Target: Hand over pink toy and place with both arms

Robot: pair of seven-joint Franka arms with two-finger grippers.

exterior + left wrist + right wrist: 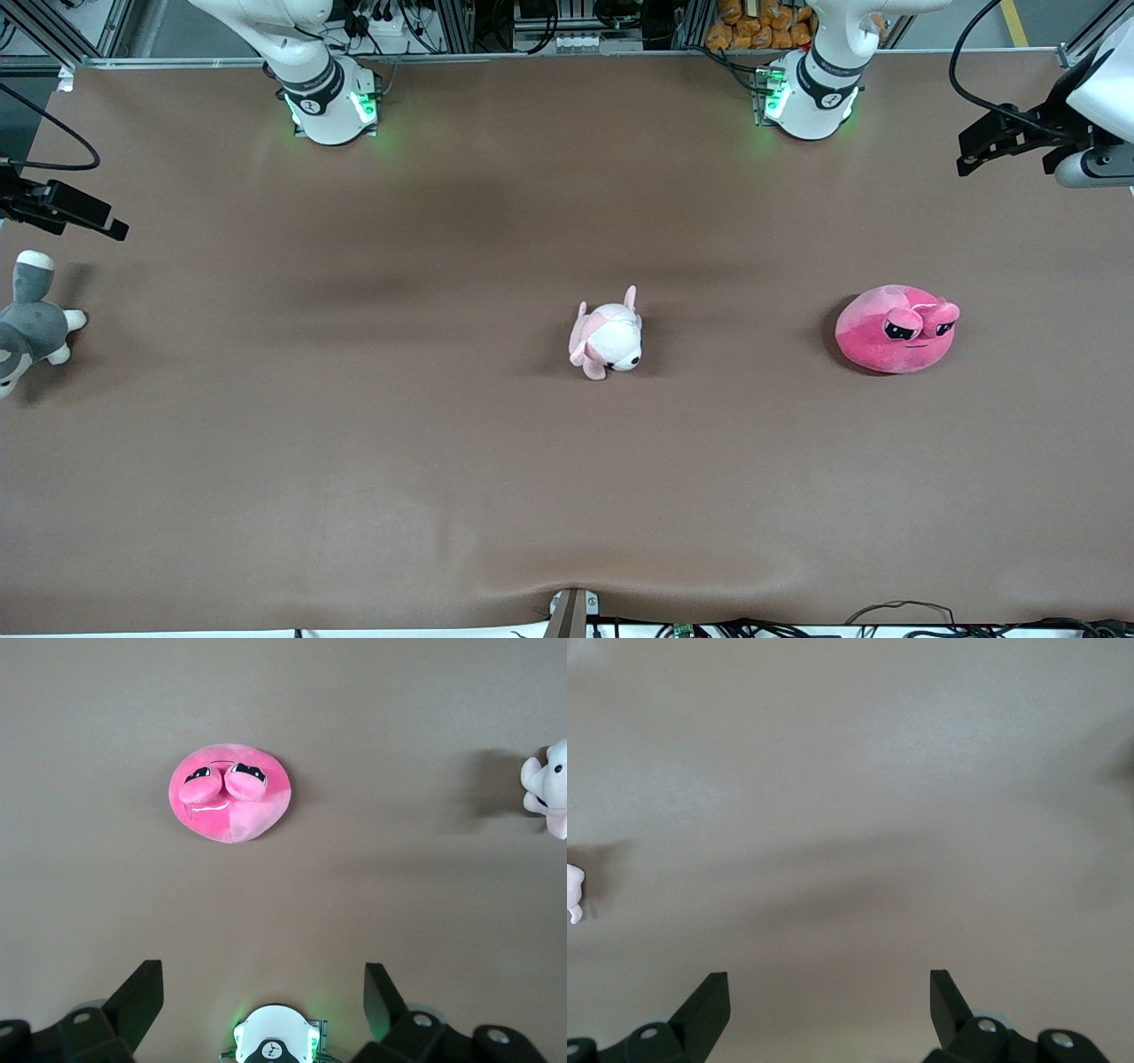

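Observation:
The pink toy [895,328], a rounded hot-pink plush with two droopy black eyes on top, lies on the brown table toward the left arm's end. The left wrist view shows the pink toy [230,793] on the cloth, well apart from the fingers. My left gripper [979,146] hangs high over the table's edge at that end; in its wrist view the left gripper [264,992] is open with nothing between its fingers. My right gripper [97,221] hovers over the right arm's end. Its wrist view shows the right gripper [830,997] open and empty above bare cloth.
A small pale pink-and-white puppy plush [607,339] sits mid-table; its edge shows in the left wrist view [549,788]. A grey-and-white plush animal [31,323] lies at the right arm's end. A white scrap of plush [572,890] peeks into the right wrist view.

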